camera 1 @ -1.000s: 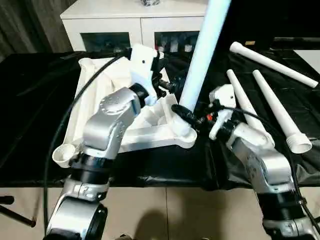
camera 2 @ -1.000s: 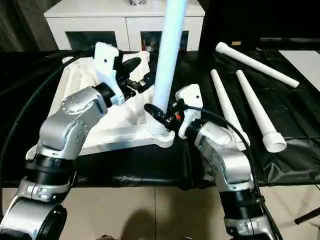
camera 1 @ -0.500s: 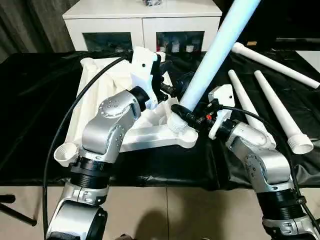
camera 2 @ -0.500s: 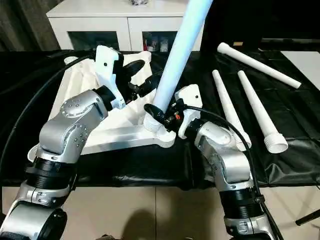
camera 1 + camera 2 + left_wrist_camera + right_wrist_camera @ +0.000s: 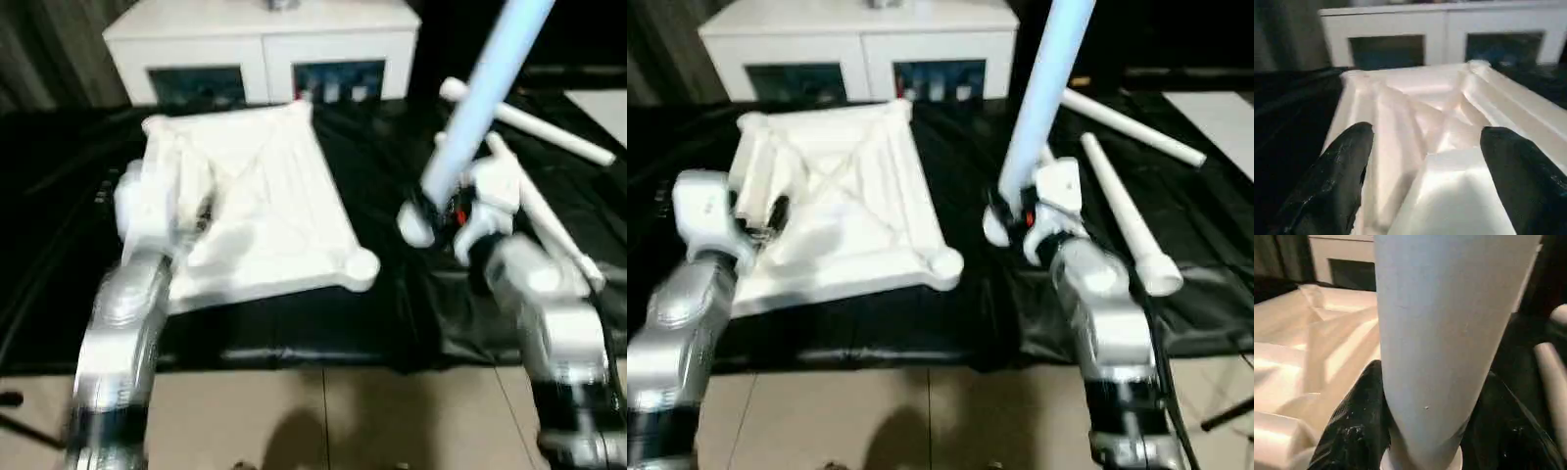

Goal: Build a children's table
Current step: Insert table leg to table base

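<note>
My right gripper point(image 5: 1004, 217) jaws clamp the leg point(image 5: 1043, 93) near-upright, just right of the top's point(image 5: 838, 201) near-right socket point(image 5: 946, 264); left gripper point(image 5: 1425, 161) jaws wide, empty.

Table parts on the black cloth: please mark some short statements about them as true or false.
1. The right pincer grips a white leg. True.
2. That leg stands in the near corner socket. False: it is held beside the tabletop, over the cloth.
3. The left pincer is shut. False: its fingers stand wide apart.
4. The tabletop lies with its ribbed underside up. True.
5. Other legs lie beyond the right arm. True.
</note>
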